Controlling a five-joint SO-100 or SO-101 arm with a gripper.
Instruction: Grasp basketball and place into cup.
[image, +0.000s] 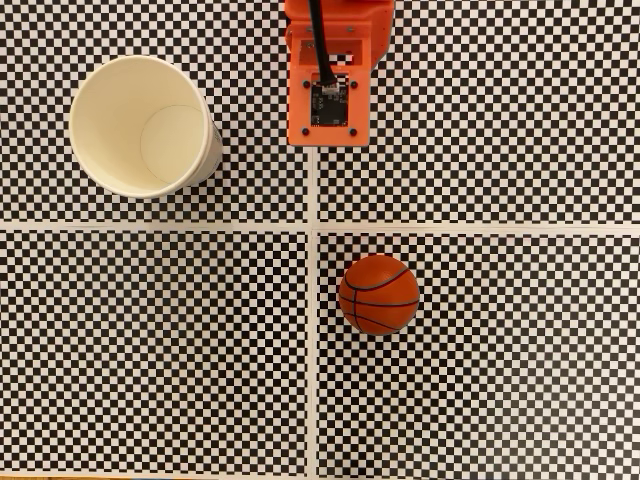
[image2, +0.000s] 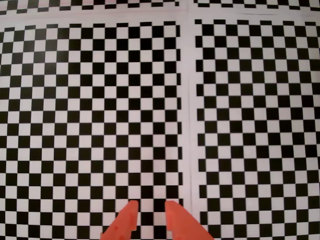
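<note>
In the fixed view the basketball, dark orange with black seams, rests on the checkered mat right of centre. The off-white paper cup stands upright at the upper left, its mouth open and nothing inside. The orange arm's wrist block reaches in from the top middle, well apart from both ball and cup, and it hides the fingers. In the wrist view my gripper shows only two orange fingertips at the bottom edge. A narrow gap separates them and nothing sits in it. Ball and cup are out of that view.
A black-and-white checkered mat covers the table, split by white seams into four panels. The wrist view shows only this mat and two seams.
</note>
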